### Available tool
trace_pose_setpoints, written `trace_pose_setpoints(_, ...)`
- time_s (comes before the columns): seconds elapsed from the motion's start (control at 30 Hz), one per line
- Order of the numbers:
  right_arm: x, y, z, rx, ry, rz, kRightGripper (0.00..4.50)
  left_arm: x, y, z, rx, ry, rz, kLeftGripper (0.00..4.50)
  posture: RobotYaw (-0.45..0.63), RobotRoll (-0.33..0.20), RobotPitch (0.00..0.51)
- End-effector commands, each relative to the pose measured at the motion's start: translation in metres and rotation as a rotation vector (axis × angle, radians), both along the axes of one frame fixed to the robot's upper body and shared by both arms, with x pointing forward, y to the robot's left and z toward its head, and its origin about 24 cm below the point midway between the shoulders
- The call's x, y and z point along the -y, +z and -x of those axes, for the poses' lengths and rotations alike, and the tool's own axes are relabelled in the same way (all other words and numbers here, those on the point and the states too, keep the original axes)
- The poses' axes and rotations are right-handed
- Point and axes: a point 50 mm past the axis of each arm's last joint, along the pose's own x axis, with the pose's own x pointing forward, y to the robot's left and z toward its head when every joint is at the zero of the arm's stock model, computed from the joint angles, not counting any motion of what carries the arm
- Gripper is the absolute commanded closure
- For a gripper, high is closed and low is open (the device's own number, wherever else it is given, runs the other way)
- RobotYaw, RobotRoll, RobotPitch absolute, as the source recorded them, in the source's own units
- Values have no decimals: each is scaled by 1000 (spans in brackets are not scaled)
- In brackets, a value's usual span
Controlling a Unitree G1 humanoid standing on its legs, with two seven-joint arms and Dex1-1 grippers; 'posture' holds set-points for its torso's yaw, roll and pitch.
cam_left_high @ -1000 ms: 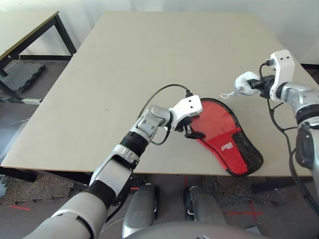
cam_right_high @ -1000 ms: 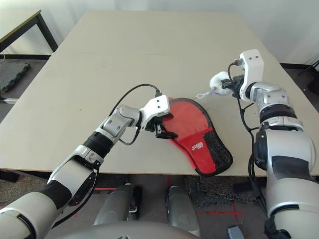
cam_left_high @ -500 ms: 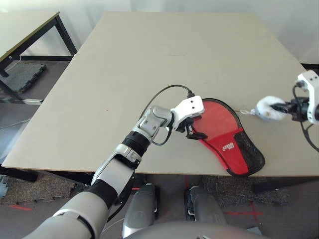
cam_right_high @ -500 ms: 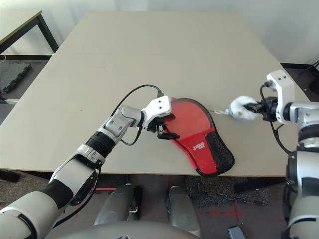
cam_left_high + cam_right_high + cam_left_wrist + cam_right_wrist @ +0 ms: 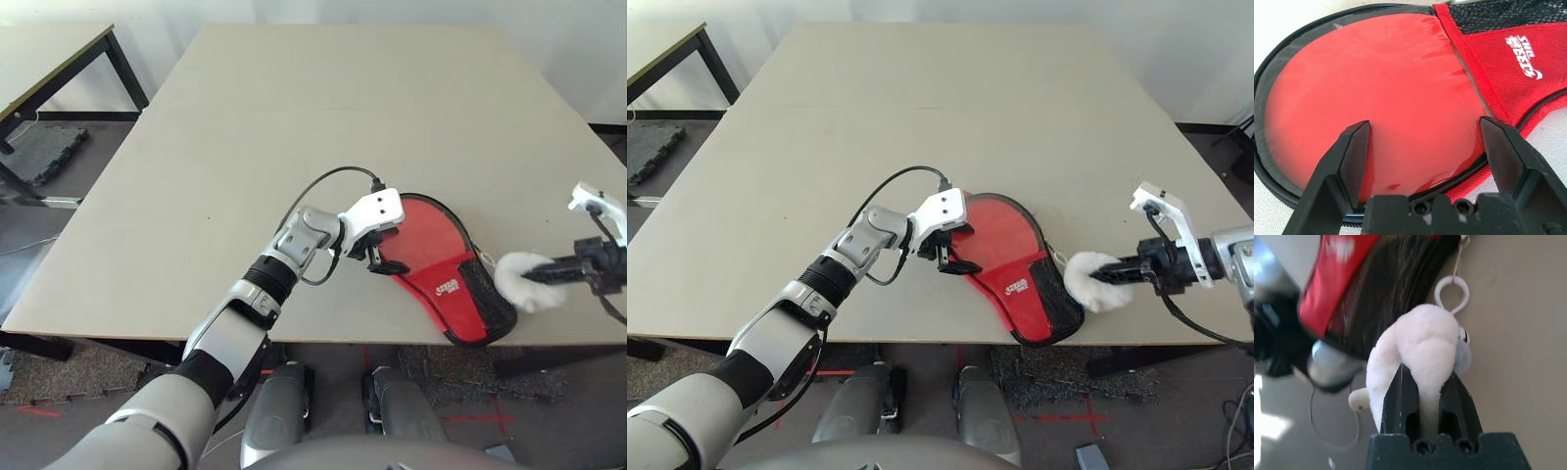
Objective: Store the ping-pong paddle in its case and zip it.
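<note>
Red case (image 5: pixel 1503 73) under wide-open left tool (image 5: pixel 1422 171), right tool (image 5: pixel 1425 406) pinching white plush (image 5: pixel 1425 342) beside it

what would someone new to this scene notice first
The eye would probably go first to the bright red paddle case lying near the table's front edge, with its black mesh patch and white logo. Next comes the white plush thing pinched between the fingers of the right gripper, just to the right of the case. Then the left gripper, its two black fingers spread open over the case's round end.
</note>
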Motion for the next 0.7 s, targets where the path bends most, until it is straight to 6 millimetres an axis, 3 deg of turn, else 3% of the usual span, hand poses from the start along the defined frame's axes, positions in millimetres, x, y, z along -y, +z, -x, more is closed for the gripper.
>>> trace_pose_setpoints(0.03,6,-10,10,-79,58,83,4377,-2,-17,4,-40,5,-75,0,-12,0,112)
trace_pose_setpoints(0.23,29,-5,11,-87,66,246,4377,-2,-17,3,-38,6,-74,0,-11,0,112)
trace_pose_setpoints(0.4,33,5,4,-64,87,312,4378,-2,-17,3,-40,7,-73,0,-6,0,113)
trace_pose_setpoints(0.53,18,19,-12,31,6,122,3016,-5,-17,4,-43,11,-63,0,-4,0,111)
trace_pose_setpoints(0.6,11,28,-17,67,-25,36,2109,-7,-15,4,-42,16,-55,0,-4,0,109)
trace_pose_setpoints(0.7,-5,54,-27,140,-126,-269,986,-12,-9,3,-46,37,-20,0,-1,0,108)
